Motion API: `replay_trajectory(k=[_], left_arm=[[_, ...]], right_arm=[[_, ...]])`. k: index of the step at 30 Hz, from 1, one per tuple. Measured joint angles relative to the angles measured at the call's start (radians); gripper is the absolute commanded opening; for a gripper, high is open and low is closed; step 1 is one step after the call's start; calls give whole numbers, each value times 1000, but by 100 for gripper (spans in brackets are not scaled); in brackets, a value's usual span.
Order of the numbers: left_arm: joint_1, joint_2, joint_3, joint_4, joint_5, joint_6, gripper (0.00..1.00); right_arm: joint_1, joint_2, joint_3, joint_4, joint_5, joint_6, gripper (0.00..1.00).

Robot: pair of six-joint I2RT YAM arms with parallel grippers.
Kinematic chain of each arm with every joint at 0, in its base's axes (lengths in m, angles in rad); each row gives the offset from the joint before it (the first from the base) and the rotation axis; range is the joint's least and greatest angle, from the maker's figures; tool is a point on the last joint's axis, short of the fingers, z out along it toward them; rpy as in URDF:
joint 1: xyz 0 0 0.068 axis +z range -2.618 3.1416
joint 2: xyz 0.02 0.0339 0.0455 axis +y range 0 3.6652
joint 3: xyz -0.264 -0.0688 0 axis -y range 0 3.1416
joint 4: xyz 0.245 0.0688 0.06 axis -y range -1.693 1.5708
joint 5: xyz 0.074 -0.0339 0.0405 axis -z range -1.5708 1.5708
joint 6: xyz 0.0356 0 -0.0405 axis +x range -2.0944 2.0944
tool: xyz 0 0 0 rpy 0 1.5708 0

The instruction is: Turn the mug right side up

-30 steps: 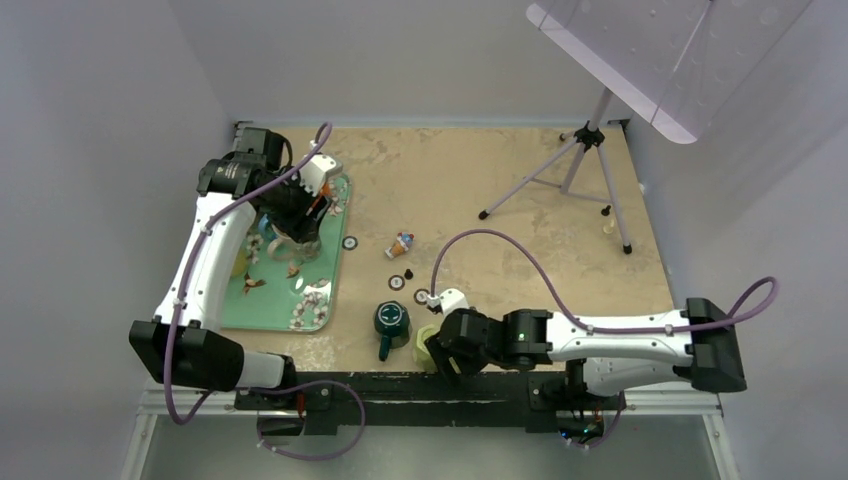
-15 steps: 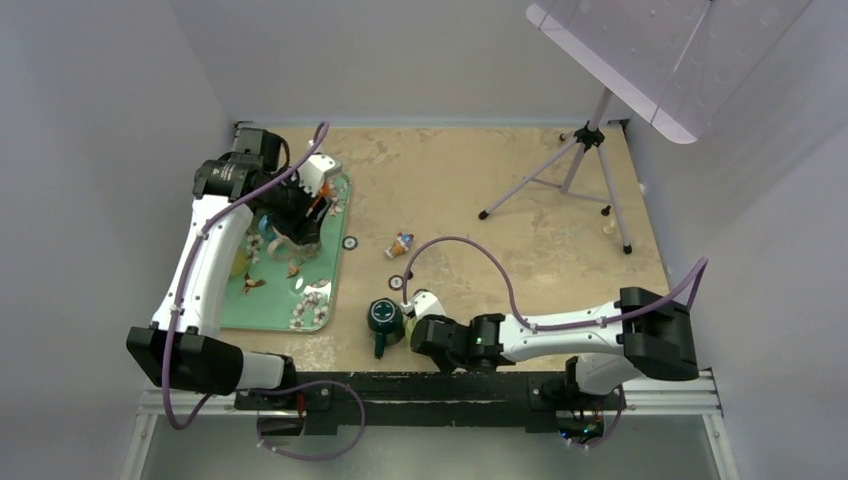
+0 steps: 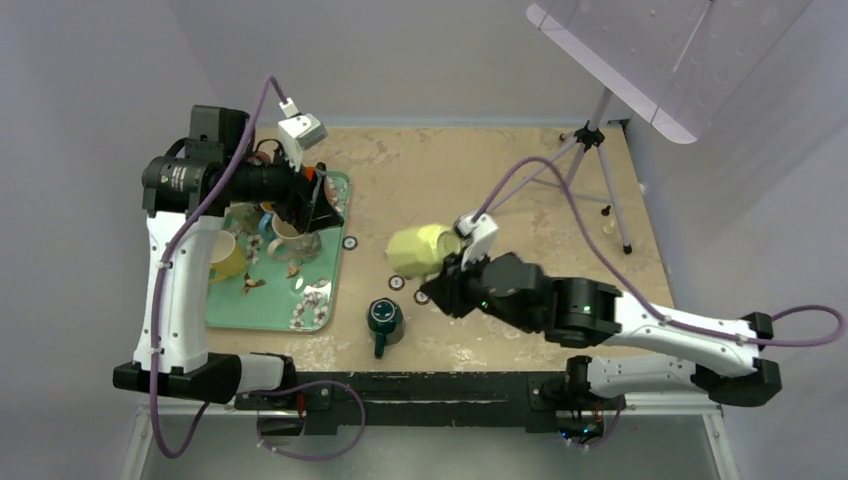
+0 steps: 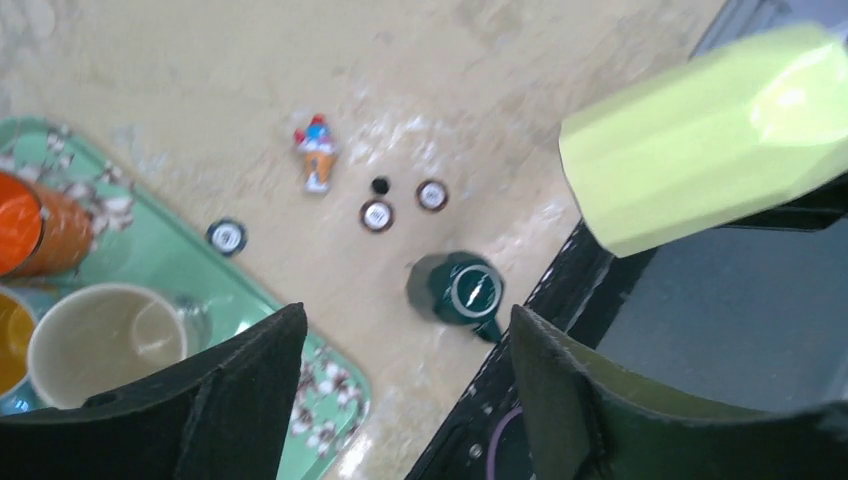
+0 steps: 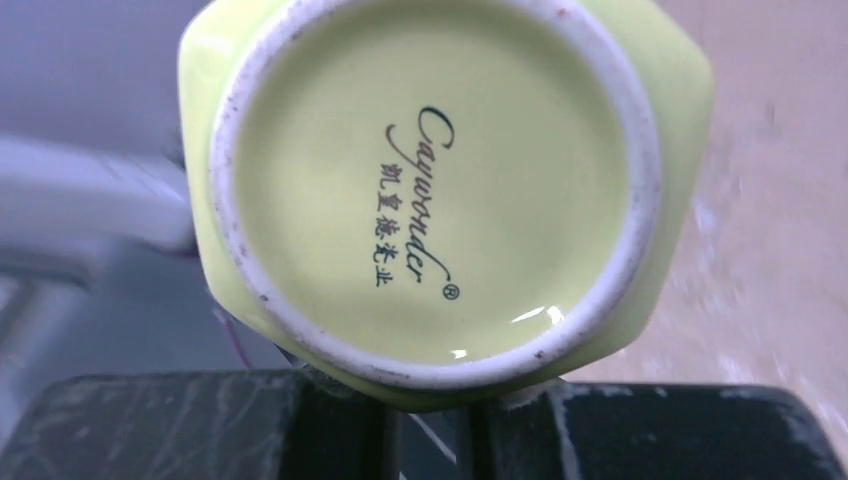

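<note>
The yellow-green faceted ceramic mug [image 3: 420, 247] is off the sandy-beige tabletop [image 3: 470, 180], held in the air over its middle. It lies tipped on its side. Its white-ringed base, printed with a script mark, faces straight into the right wrist camera. The right fingers [image 5: 300, 430] are closed on the mug's lower side. Which part they pinch is hidden beneath the body.

The left fingers [image 4: 240, 400] are spread wide with nothing between them, raised above the right-hand part of the mint-green floral tray [image 3: 335, 265]. On the tray stand a cream mug [image 4: 95, 340] with its mouth up and an orange cup [image 4: 30, 220] beside it.

A dark green mug [image 3: 387, 318] stands bottom-up close to the near edge of the tabletop. Its handle points toward that edge. It is well apart from the lifted mug.

Three small round black-and-white discs [image 4: 377, 215] lie between the tray's right edge and the held mug. A small blue-and-orange figurine [image 4: 316, 155] lies just beyond them.

The widest bare stretch runs across the far middle of the tabletop, between the tray and the pale metal tripod [image 3: 590, 165]. The tripod stands by the far right edge.
</note>
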Motion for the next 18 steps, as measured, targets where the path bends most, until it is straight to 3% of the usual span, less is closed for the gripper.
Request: replay_trajectory(k=[5, 9, 14, 18], left_arm=[[0, -40, 105, 55, 248, -148, 89], [0, -108, 85, 266, 458, -404, 89], [0, -145, -18, 655, 599, -805, 76], [0, -130, -90, 923, 652, -1050, 65]], right_arm=[[-103, -116, 72, 325, 3, -74, 0], [-147, -82, 127, 523, -23, -151, 0], [-146, 79, 275, 649, -153, -213, 0], [-144, 142, 295, 657, -217, -219, 0]])
